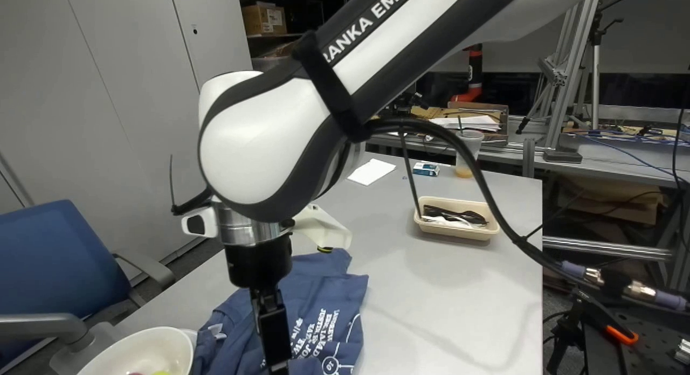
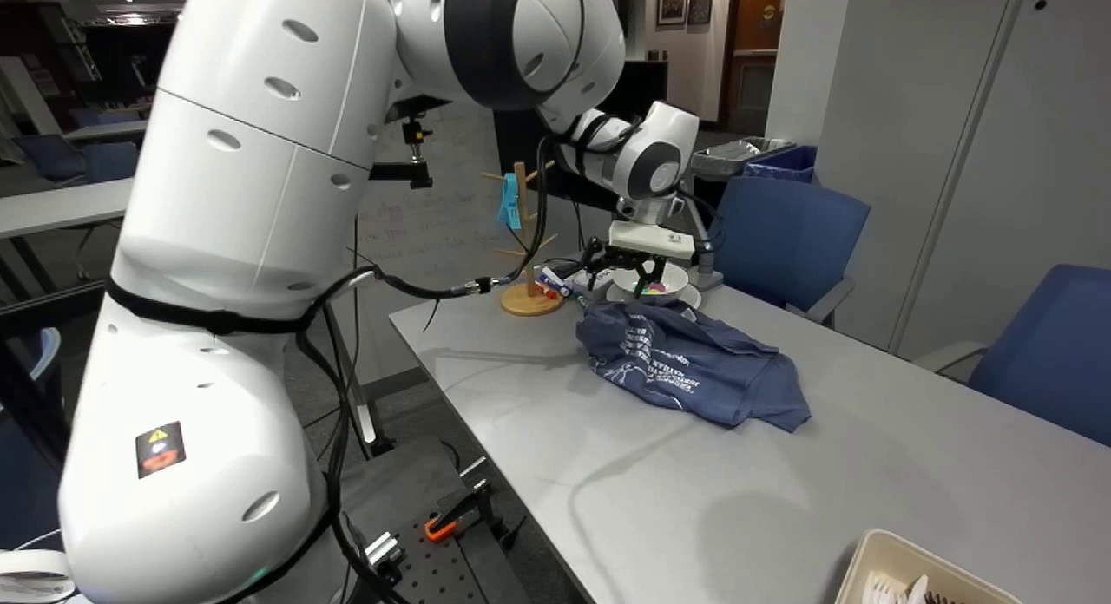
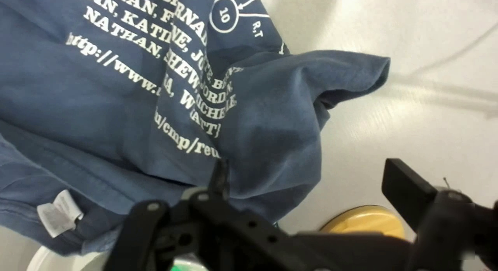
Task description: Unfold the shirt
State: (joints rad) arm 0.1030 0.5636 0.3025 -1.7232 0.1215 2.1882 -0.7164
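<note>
Lying rumpled on the table (image 2: 660, 474), the shirt (image 2: 694, 361) looks only partly unfolded: some white lettering (image 3: 122, 33) faces up, but folds (image 3: 78, 169) and a bunched end (image 3: 280, 138) seem left to spread flat. The gripper (image 3: 307, 171) stands wide, holding nothing.

Shirt (image 2: 694, 361) in both exterior views; wrist view close, facing down.

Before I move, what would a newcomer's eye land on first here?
The big white arm, reaching over the gray table in both exterior views. Next, the rumpled navy shirt with white lettering, spread across the wrist view's left and middle; the open gripper shows along the bottom.
</note>
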